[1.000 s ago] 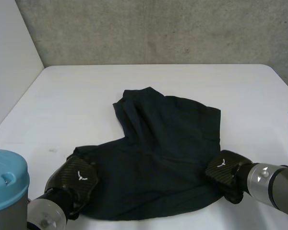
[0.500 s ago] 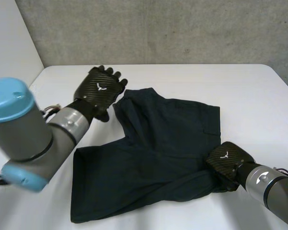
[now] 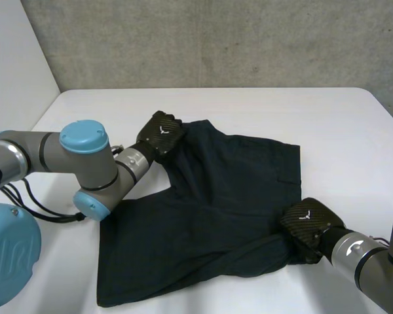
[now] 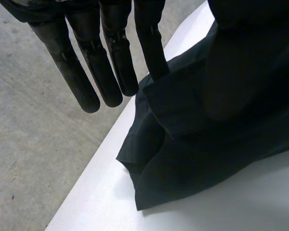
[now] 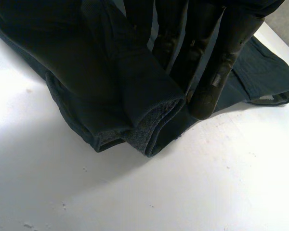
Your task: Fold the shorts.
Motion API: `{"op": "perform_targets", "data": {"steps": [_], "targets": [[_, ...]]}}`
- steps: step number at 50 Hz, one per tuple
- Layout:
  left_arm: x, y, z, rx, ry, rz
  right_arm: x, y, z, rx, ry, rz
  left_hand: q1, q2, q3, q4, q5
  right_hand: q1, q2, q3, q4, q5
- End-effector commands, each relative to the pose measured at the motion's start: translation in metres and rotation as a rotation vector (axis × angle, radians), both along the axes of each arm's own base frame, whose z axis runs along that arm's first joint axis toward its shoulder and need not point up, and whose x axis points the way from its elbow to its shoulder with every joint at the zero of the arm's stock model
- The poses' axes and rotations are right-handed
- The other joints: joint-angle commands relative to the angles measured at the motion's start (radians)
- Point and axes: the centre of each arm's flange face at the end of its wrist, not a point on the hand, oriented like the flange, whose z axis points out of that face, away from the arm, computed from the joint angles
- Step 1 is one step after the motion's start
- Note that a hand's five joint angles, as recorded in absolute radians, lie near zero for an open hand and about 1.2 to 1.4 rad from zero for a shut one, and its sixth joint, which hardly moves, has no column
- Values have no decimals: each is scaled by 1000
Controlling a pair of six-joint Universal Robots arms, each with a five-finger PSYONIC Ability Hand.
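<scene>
The dark cloth shorts (image 3: 209,216) lay spread in the middle of the white counter (image 3: 327,124), a bit bunched up on the near right side. The left robot hand (image 3: 160,134) was at the far left corner of the shorts. Its fingers (image 4: 82,77) were straight and apart, just over that corner. The right robot hand (image 3: 308,229) was at the near right edge of the shorts. Its fingers (image 5: 216,67) were clamped on a folded bit of the cloth there.
</scene>
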Motion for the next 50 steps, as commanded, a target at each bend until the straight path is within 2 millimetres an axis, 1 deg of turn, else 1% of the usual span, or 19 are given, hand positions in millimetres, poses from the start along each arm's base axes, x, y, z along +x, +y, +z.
{"op": "perform_targets", "data": {"steps": [1,6,10,14,17,19,25,29,34,36,37,38,39,42,45,46,48,49,50], "targets": [[0,-3,0,-8,4,3,0,-1,-1,0,2,-1,609,639,641,642,648,427,217,213,203,225],[6,-7,-4,-4,-10,59,0,0,-1,2,2,2,609,639,641,642,648,427,217,213,203,225],[18,-13,-2,-7,-31,169,0,1,-2,5,2,0,609,639,641,642,648,427,217,213,203,225],[30,-10,-10,-7,-108,258,-1,1,-2,6,3,0,609,639,641,642,648,427,217,213,203,225],[43,-5,2,-43,-168,317,-1,1,-2,6,3,0,609,639,641,642,648,427,217,213,203,225],[49,3,8,-46,-194,333,-1,1,-2,6,3,0,609,639,641,642,648,427,217,213,203,225],[50,22,9,-17,-207,320,-1,1,-2,6,3,0,609,639,641,642,648,427,217,213,203,225],[42,32,7,-7,-221,295,-1,1,-2,6,4,-1,609,639,641,642,648,427,217,213,203,225],[42,29,7,-1,-233,338,-1,3,-3,14,5,0,600,631,632,634,640,427,217,213,203,225],[44,26,9,-2,-230,355,-1,4,-3,14,6,1,303,333,335,336,342,427,217,213,203,225],[45,26,9,0,-228,360,-1,4,-3,15,5,2,62,93,94,96,102,427,217,213,203,225],[45,26,9,-3,-227,367,-1,5,-4,18,4,1,-353,-322,-321,-319,-313,427,217,213,203,225],[44,27,10,-6,-226,366,-1,5,-4,18,4,1,-444,-413,-412,-411,-405,427,217,213,203,225],[43,28,22,-18,-199,362,-1,5,-4,16,4,1,-594,-564,-563,-561,-555,427,217,213,203,225],[44,31,45,-35,-141,367,-1,5,-4,17,3,2,-589,-558,-557,-556,-550,427,217,213,203,225],[45,34,59,-33,-95,374,-1,5,-4,18,1,0,-577,-546,-545,-544,-538,427,217,213,203,225],[49,40,70,-14,-46,381,-1,5,-4,22,-7,-6,-560,-529,-528,-526,-520,427,217,213,203,225],[51,44,75,1,-23,384,-1,5,-4,28,-22,-16,-557,-526,-525,-523,-517,427,217,213,203,225],[55,54,87,34,23,386,0,4,-3,31,-31,-22,-542,-511,-510,-509,-503,427,217,213,203,225]]}}
